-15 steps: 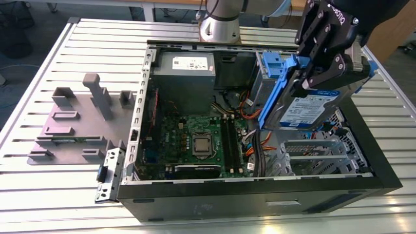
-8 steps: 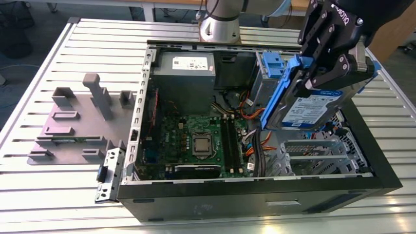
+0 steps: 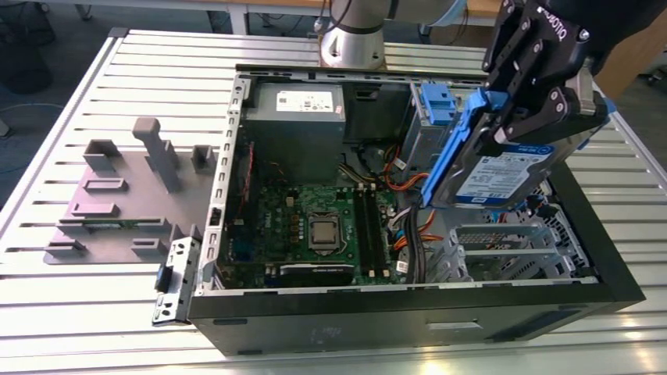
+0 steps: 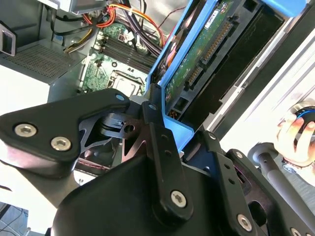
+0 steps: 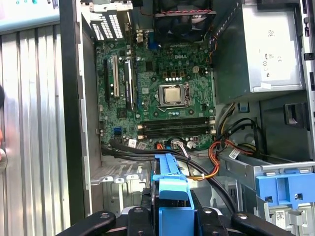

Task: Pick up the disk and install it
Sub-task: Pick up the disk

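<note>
**Disk held tilted over the open computer case**

The disk [image 3: 508, 176] is pinched between the jaws of the gripper [image 3: 532, 109], which are closed on its upper end. It is carried clear of the table [image 3: 156, 70], above the side of the computer case [image 3: 417, 305] that lies on the exterior view's right. It is held tilted, its labelled face turned outward and its lower end hanging free. This grip is judged to leave that end unobstructed for entering a bay. In the second wrist view its green circuit side [image 4: 206, 44] and connector edge are seen, framed by the blue rails.

The case lies with its side panel off, so access from above is open. Below the disk a metal drive cage [image 3: 501, 242] is seen, with a bundle of orange and black cables [image 3: 411, 183] just beside it. Room is judged tight there. The case wall runs close along the disk's outer side, and a blue clip [image 3: 436, 100] stands near the far wall. The motherboard [image 3: 312, 226] is well apart.
</note>
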`<act>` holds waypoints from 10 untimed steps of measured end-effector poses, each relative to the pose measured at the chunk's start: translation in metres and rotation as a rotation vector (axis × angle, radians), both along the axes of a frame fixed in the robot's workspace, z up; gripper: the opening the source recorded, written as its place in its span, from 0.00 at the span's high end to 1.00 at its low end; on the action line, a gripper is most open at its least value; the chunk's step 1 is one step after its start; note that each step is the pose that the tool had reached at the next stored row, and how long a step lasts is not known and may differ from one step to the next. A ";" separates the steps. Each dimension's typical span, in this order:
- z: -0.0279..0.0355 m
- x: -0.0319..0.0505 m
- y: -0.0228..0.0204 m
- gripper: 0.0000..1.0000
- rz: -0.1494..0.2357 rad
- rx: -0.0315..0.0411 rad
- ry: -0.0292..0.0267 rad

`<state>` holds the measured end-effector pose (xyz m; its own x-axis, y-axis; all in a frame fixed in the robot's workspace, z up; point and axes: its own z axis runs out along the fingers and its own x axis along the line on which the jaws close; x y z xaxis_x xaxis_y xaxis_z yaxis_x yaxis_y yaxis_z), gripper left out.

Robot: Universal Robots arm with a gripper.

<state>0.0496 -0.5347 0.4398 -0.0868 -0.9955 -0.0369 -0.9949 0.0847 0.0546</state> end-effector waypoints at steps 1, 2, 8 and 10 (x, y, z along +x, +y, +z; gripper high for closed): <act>0.0000 0.0005 0.0000 0.63 0.000 0.0001 0.0000; 0.0000 0.0010 0.0000 0.63 0.000 0.0000 0.0000; -0.0001 0.0042 0.0000 0.63 0.000 0.0000 0.0000; -0.0002 0.0052 0.0000 0.63 0.000 0.0000 0.0000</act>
